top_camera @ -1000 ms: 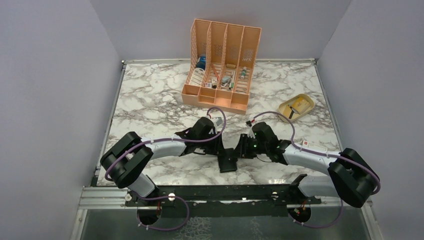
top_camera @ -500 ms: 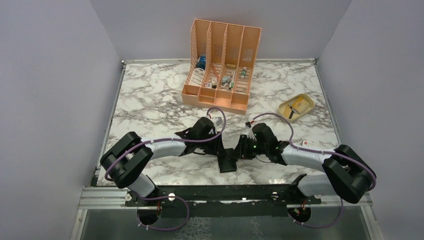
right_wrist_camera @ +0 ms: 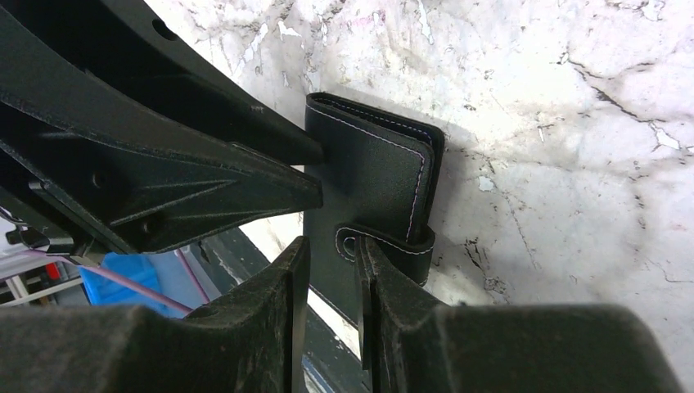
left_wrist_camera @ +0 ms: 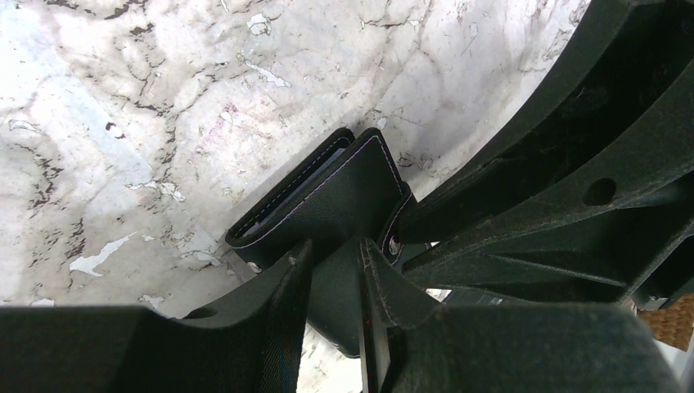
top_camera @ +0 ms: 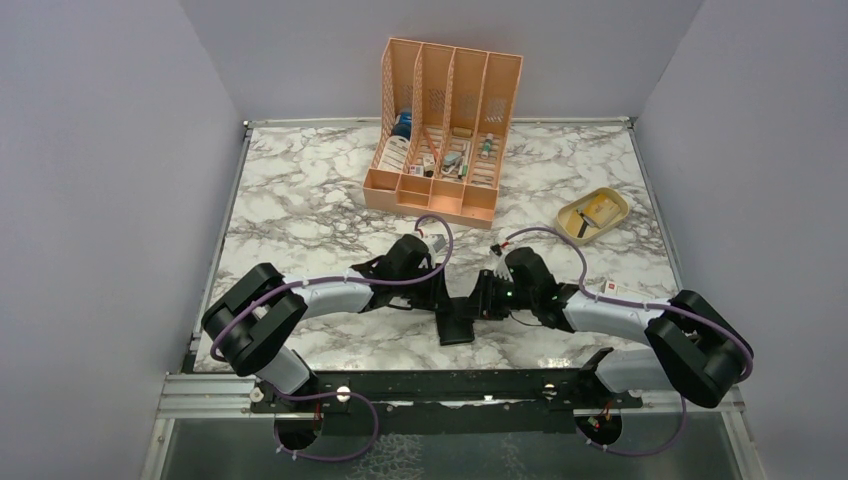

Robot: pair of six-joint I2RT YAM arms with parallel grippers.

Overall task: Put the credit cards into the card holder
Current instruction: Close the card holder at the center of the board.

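Left fingers (left_wrist_camera: 278, 299): part open over the face of the black card holder (left_wrist_camera: 331, 196), which sits at the near middle of the worktop (top_camera: 300, 200).
Right fingers (right_wrist_camera: 286, 278): part open at the same card holder from the opposite side, just beside its snap tab.
Why both: we judge one side steadies it while the other works the fold open.
Card holder: folded; we cannot tell whether it rests on the marble.
Cards: none visible in either hand.
Further back: a beige dish (top_camera: 592, 213) to the right and, farthest, an orange desk organizer (top_camera: 442, 130), both well apart.
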